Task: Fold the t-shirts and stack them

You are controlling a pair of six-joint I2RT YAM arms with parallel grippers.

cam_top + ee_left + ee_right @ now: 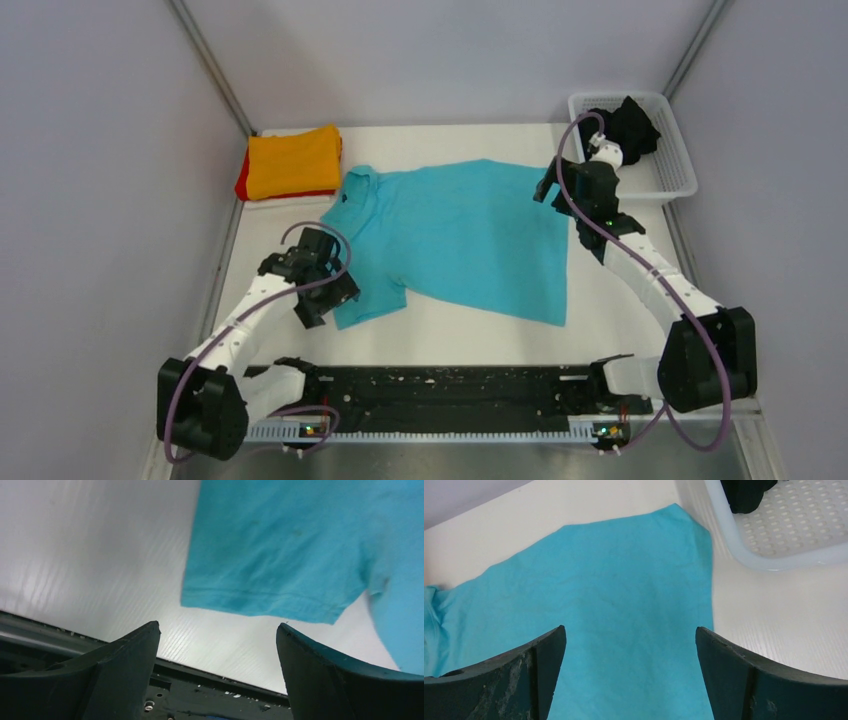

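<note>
At the far left an orange shirt [293,160] is seen folded on top of a red shirt [243,184], of which only an edge shows. The two form a stack in the back left corner, probably kept there so that the middle of the table [470,345] is left free for folding.

Just right of the stack and nearer the bases, the left gripper [330,297] is close to the near sleeve of the turquoise shirt [455,235]. Its jaws are spread wide and nothing is gripped. In the wrist view the left gripper [217,630] is aimed at the sleeve hem, which lies just ahead of the fingers [125,655] and apart from them.

The turquoise shirt is laid flat in the middle of the table, collar toward the stack and bottom hem toward the right. Only its far sleeve is bunched up, so it is judged to be spread out for its first fold.

The right gripper [548,186] is placed over the far right corner of that shirt, near the hem. In its wrist view the right gripper [630,632] is likewise seen wide open and empty, with cloth lying below and between the fingers [744,670]. With one gripper at the sleeve end and one at the hem end, the cloth could be taken at both ends together.

At the far right a black shirt [628,125] is bunched in the basket [680,180], apparently left to be folded last.
</note>
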